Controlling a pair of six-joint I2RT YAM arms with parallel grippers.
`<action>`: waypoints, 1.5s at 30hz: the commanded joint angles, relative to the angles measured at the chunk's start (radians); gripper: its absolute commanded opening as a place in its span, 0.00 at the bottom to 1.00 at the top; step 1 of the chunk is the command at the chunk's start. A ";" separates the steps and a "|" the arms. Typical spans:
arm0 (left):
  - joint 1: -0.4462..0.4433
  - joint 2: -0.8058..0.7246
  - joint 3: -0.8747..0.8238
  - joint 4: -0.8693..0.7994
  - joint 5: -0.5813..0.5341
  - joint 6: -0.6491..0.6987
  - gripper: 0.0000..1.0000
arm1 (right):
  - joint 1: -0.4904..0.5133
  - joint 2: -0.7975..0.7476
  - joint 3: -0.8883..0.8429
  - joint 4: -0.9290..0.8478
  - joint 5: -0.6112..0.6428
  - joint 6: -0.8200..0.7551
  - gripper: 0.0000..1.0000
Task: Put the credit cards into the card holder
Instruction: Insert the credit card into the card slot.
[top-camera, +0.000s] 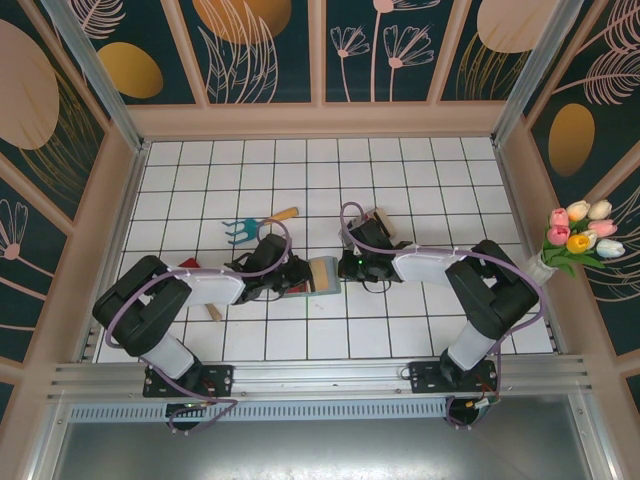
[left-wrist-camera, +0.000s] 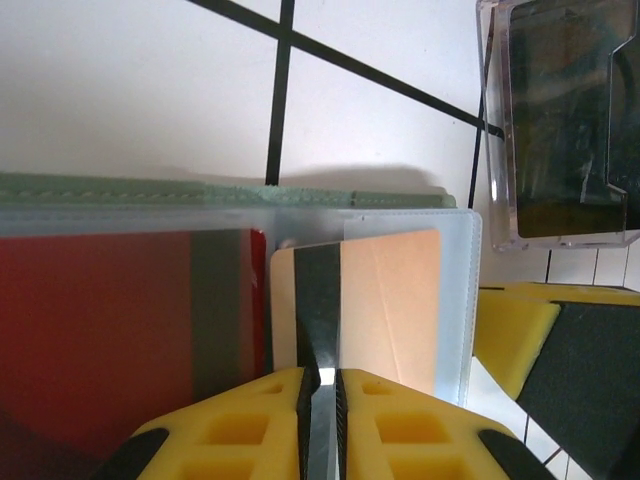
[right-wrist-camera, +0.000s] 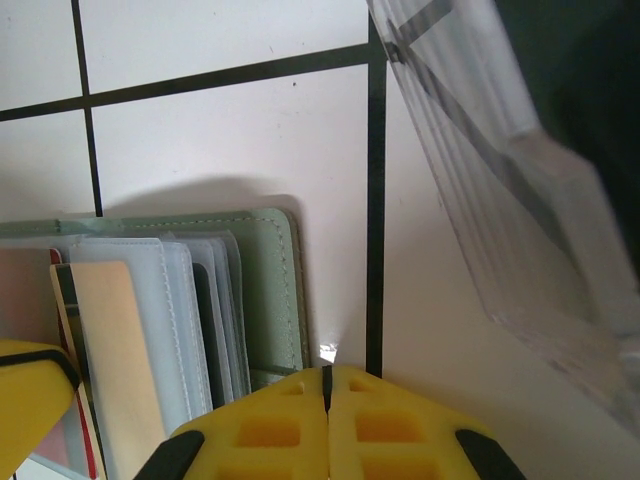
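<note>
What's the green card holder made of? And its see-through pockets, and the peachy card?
The card holder has a green cover that looks like matte leather or fake leather; a stitched line runs along its edge. The pockets look like soft, cloudy clear plastic with seamed edges. The cream card looks like stiff, smooth plastic, though coated paper is possible.

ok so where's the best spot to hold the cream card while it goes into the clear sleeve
Pinch the cream card by its near edge, coming in flat from the side away from the green edge of the card holder. It is thin and lies level with the clear sleeve, so a rear pinch leaves its front free to slide. The left gripper is near there, part open.
</note>
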 joint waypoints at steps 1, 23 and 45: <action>-0.003 0.027 0.033 -0.010 0.007 0.033 0.18 | 0.015 0.046 -0.001 -0.067 0.019 -0.015 0.07; -0.003 0.030 0.071 -0.085 -0.030 0.059 0.35 | 0.021 0.054 0.018 -0.094 0.052 -0.020 0.07; -0.002 0.061 0.062 0.093 0.127 0.026 0.29 | 0.023 0.054 0.025 -0.093 0.053 -0.017 0.07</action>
